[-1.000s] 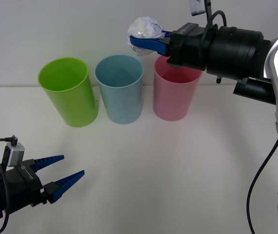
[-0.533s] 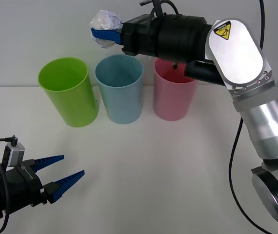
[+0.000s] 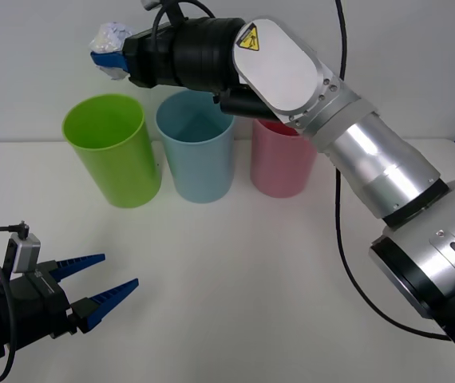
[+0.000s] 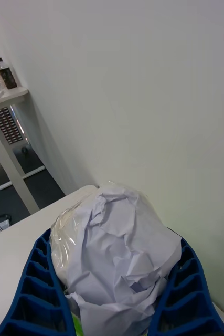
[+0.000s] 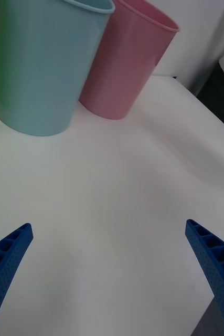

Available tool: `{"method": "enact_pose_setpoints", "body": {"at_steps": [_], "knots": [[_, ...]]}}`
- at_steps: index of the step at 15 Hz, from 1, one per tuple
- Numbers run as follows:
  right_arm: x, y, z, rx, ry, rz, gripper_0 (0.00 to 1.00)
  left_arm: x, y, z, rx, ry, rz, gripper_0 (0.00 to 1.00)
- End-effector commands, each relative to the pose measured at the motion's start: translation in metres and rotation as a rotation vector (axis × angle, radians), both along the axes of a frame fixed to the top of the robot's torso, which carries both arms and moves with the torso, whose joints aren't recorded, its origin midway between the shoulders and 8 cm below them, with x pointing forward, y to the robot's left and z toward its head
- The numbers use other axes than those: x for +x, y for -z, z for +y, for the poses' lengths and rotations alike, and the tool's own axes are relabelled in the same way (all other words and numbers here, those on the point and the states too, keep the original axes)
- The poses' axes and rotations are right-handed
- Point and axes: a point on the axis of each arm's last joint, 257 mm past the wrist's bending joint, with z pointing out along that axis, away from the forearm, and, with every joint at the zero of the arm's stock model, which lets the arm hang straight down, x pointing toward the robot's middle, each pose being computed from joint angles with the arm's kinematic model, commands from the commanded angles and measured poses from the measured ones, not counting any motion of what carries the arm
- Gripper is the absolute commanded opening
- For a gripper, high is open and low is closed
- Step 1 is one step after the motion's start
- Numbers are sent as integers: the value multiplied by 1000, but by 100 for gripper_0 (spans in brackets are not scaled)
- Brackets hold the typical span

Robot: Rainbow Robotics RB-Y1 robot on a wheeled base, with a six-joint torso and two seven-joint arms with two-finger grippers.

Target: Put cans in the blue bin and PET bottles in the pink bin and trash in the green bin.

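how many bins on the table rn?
3, in a row at the back of the table: green bin on the robot's left, blue bin in the middle, pink bin on the right, its rim partly hidden behind the right arm.

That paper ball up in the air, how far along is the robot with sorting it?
Picked up: the trash is clamped in the right gripper, high above the table. In hand: it hangs over the green bin, near the rim's far edge. Left: letting go so it falls in. The blue bin and pink bin stand alongside. The left gripper waits open near the table's front.
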Motion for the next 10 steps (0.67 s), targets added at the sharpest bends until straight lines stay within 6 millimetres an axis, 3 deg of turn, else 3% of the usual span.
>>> {"method": "enact_pose_setpoints", "body": {"at_steps": [1, 10], "knots": [[3, 5, 19, -35, 3, 13, 0, 0, 0, 0, 0, 0, 0, 100], [10, 27, 58, -208, 57, 0, 0, 0, 0, 0, 0, 0, 0, 100]]}}
